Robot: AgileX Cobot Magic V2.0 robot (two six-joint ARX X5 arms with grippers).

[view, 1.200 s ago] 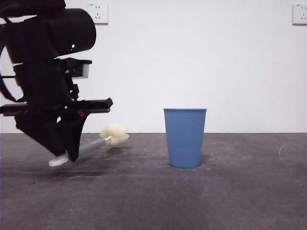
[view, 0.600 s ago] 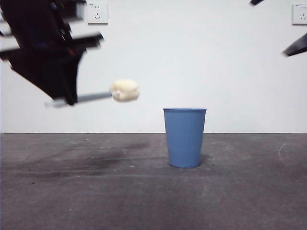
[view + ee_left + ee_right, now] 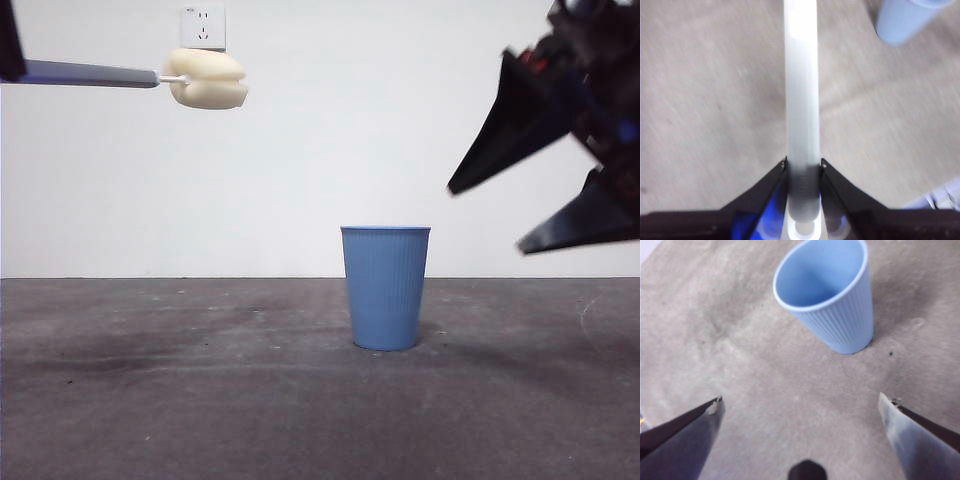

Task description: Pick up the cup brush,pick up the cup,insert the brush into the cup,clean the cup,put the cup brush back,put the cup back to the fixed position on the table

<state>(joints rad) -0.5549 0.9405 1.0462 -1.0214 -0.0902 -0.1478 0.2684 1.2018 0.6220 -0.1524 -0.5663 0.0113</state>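
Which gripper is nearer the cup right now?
Right. The right gripper, jaws wide open, hangs above and beside the cup, not touching it. The left gripper holds the cup brush high up, far off on the opposite side.

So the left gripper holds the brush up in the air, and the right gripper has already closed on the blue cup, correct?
Not quite. The left gripper does hold the brush aloft, but the right gripper has not closed on the cup. The right wrist view shows its jaws spread wide and short of the cup, which stands upright on the table, untouched.
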